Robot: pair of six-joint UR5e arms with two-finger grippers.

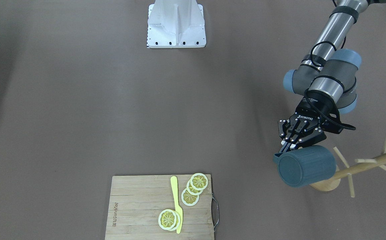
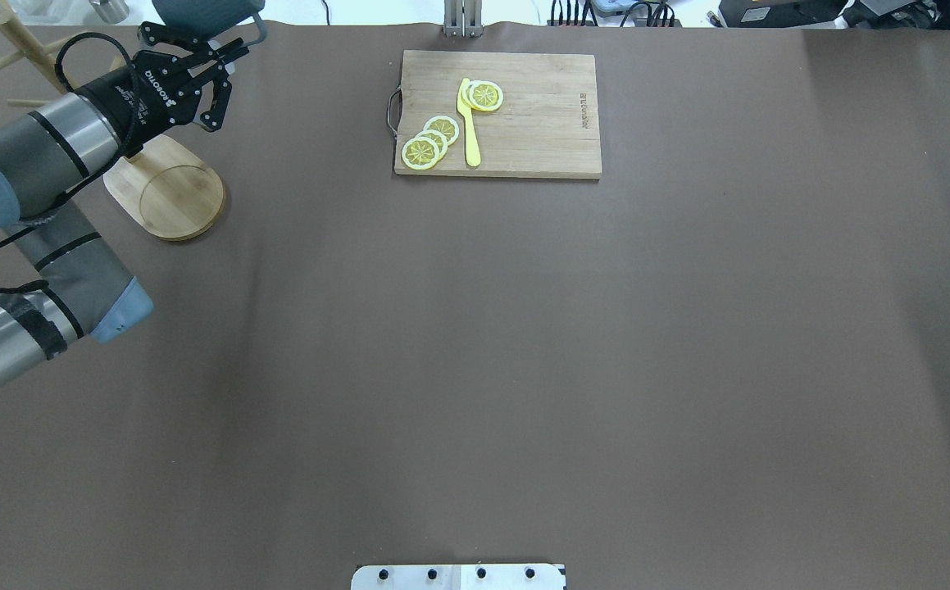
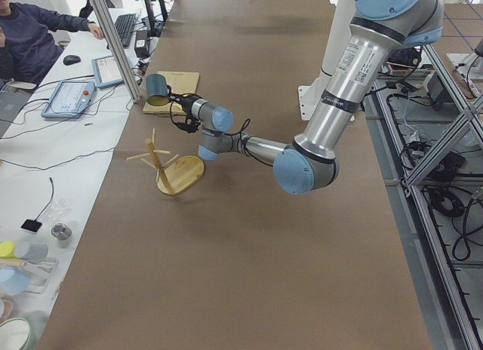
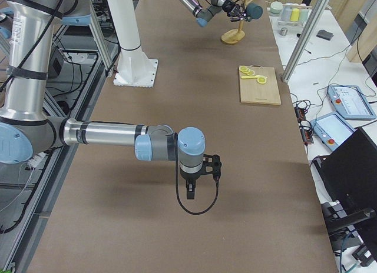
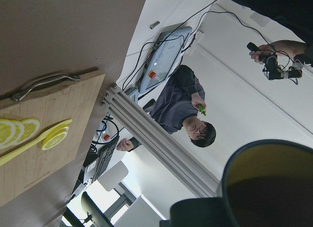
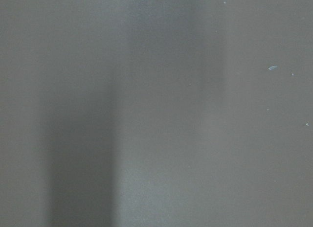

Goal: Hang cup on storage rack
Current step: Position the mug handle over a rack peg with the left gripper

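Dark blue-grey mug with yellow interior (image 1: 304, 166) held aloft on its side, left gripper (image 1: 287, 145) clenched on it near the handle. Front view: mug at 9 o'clock of light bamboo mug tree (image 1: 372, 163), apart from its pegs. Right gripper (image 4: 190, 193) over brown desk (image 1: 113, 100); grip state cannot tell.

Rt wrist cam: table surface (image 6: 195, 153) fills the whole frame, flat grey-brown, soft and blurry. A darker vertical band (image 6: 83, 139) runs top to btm on the left side, edges diffuse; just rt of it, approx centre, the surface looks a bit lighter. Upper rt: small pale oval fleck (image 6: 273, 67) on the surface, can't tell what it is. A few tiny white specks (image 6: 306, 124) lie near it, mostly below and to its rt.
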